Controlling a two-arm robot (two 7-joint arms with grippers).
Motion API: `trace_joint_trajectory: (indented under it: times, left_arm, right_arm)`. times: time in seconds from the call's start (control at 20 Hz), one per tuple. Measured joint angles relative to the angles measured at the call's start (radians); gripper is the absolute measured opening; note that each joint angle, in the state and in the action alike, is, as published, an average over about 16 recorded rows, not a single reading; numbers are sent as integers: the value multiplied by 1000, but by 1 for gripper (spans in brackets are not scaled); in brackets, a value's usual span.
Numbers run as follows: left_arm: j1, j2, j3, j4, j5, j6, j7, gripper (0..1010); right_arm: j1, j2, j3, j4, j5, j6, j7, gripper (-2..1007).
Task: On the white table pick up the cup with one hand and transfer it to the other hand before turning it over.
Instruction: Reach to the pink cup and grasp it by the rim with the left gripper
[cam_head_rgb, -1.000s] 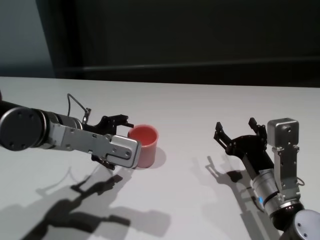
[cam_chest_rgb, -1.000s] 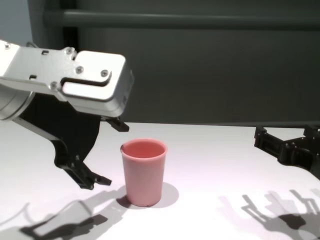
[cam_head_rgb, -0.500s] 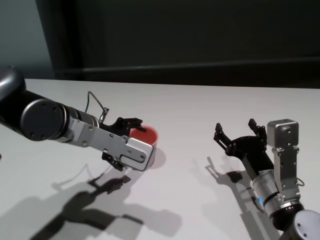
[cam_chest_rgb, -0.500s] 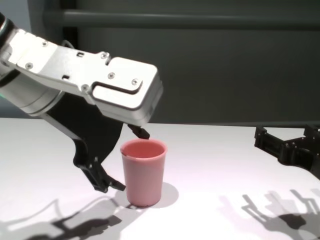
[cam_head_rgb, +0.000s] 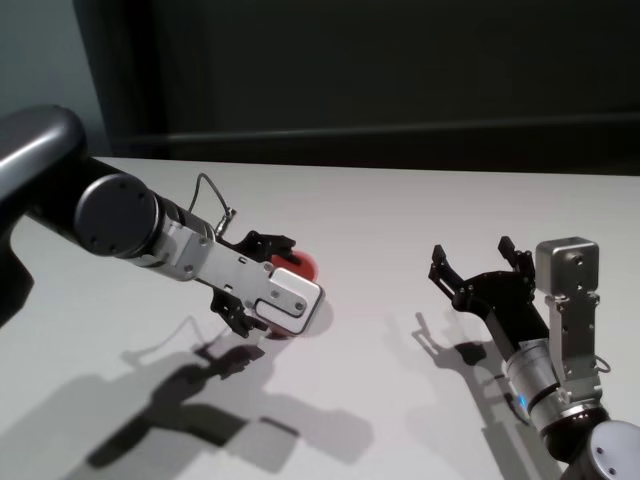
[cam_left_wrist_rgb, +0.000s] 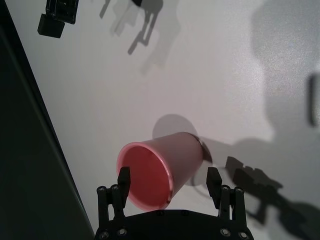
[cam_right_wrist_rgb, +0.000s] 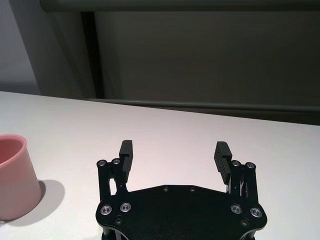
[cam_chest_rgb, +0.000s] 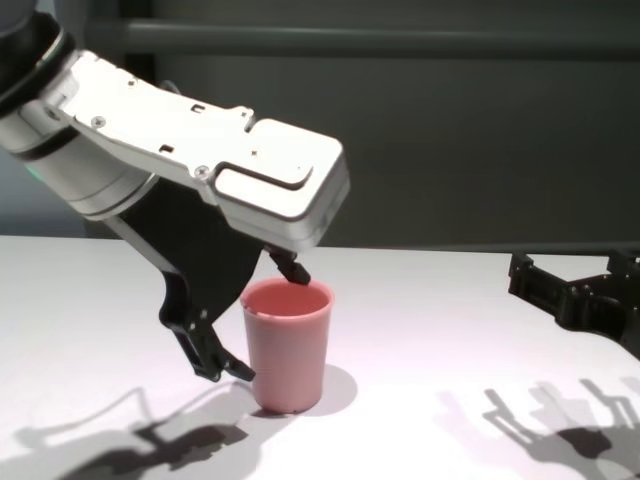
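Note:
The cup, a pink tumbler, stands upright on the white table, rim up. My left gripper is open, with one finger over the cup's mouth and the other outside, beside the cup; I cannot tell if the fingers touch it. The left wrist view shows part of the cup between the two fingers of the left gripper. In the head view the left gripper hides most of the cup. My right gripper is open and empty, held above the table to the right of the cup.
The white table ends at a dark wall behind. The right wrist view shows the open right gripper with the cup off to one side. The right gripper's fingers show far off in the left wrist view.
My left arm has swung in toward the cup, and one of its open fingers is now over the cup's mouth, the other beside the cup. The cup and the right arm have not moved.

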Motion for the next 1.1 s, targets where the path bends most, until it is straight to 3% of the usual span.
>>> trace_joint_trajectory:
  times: [0.5, 1.1]
  left_arm:
    - [-47, -19, 41, 60, 2, -12, -27, 1001]
    - [-61, -19, 77, 84, -21, -20, -27, 967]
  right_arm:
    - [0, 0, 0, 0, 0, 0, 0, 1002]
    - [0, 0, 0, 0, 0, 0, 0, 1002]
